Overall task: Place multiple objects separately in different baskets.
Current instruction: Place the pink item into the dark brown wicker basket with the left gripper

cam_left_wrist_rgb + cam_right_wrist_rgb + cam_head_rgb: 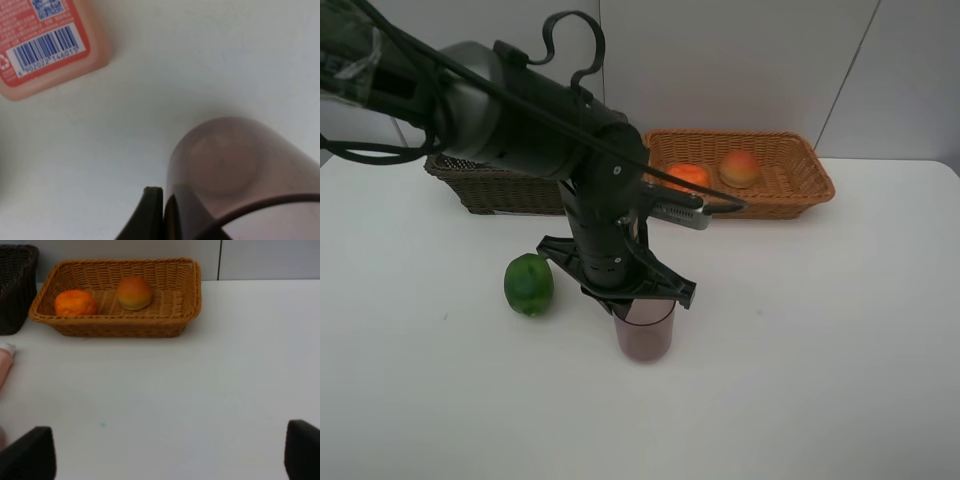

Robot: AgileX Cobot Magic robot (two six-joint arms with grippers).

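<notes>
Table [840,380] comes first: white, bearing everything. Over it the left arm [520,120] reaches down onto the cup [645,335], which stands upright on the table. The left gripper [642,298] is closed on the cup's wall at the rim, with one finger [151,215] pressed to the outside.

Beyond the cup stand two baskets. The dark basket [485,188] is mostly hidden inside by the arm. The tan basket [800,175] holds the peach [740,167] and the tangerine [687,175]. The green fruit [528,284] lies just beside the cup, not touching it, and the pink bottle [45,45] lies near the cup too. The right gripper [170,455] hangs wide open and empty, well apart from the cup.

The step in hand looks like picking up the cup. The next move likely calls for a straight lift and a carry to the dark basket, without letting the thin wall slip.
</notes>
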